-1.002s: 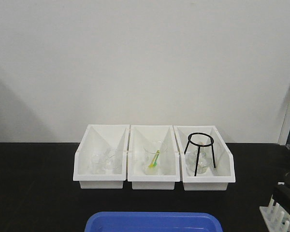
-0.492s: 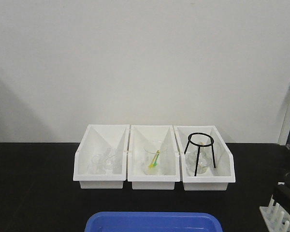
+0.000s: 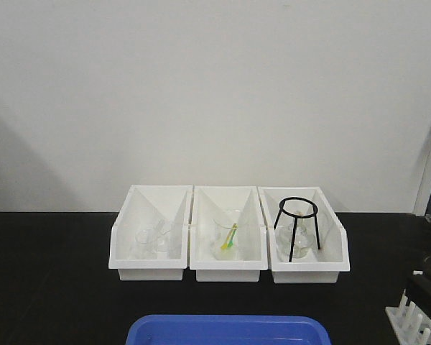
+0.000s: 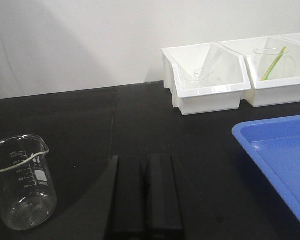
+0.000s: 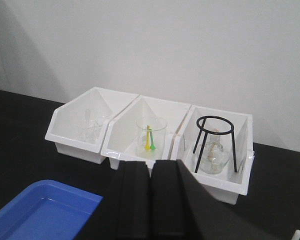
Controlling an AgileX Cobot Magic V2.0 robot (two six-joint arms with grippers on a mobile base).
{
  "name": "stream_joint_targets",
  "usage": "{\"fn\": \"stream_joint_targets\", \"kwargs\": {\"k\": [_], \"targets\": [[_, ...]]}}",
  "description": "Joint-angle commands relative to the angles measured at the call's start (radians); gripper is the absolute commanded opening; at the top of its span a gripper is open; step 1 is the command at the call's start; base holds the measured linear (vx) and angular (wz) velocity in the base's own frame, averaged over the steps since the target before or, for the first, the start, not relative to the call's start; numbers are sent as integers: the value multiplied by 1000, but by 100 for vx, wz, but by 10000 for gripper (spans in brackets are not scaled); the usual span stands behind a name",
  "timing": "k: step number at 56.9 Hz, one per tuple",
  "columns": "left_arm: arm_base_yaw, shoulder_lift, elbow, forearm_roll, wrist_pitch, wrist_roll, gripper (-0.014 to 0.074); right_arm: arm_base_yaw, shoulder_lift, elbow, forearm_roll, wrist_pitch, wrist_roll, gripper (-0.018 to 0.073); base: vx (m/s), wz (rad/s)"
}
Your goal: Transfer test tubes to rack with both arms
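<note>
Left gripper (image 4: 146, 192) low over the black table (image 4: 90, 115), fingers pressed together, nothing between them. Right gripper (image 5: 152, 200) clenched too, empty, facing 3 white bins (image 5: 140, 145). The rack (image 3: 411, 320) sits at the near right edge of the table, only partly in view. A blue tray (image 3: 226, 330) lies near centre. A glass beaker (image 4: 21, 180) stands just left of the left gripper. A black tripod (image 3: 296, 226) stands in the right bin.
</note>
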Motion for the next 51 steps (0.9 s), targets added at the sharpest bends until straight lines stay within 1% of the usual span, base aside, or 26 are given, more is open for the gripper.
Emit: {"fn": "stream_joint_targets", "kwargs": {"k": [1, 40, 43, 47, 51], "targets": [[-1, -11, 26, 1, -76, 0, -20, 0, 0, -31, -12, -73, -10, -8, 0, 0], [-1, -11, 26, 1, -76, 0, -20, 0, 0, -31, -13, -73, -11, -8, 0, 0], [-1, -11, 26, 1, -76, 0, -20, 0, 0, -31, 0, -70, -10, -8, 0, 0], [-1, -11, 26, 1, -76, 0, -20, 0, 0, -21, 47, -62, -13, -8, 0, 0], [-1, -11, 26, 1, -76, 0, -20, -4, -16, 15, 75, -67, -39, -8, 0, 0]]}}
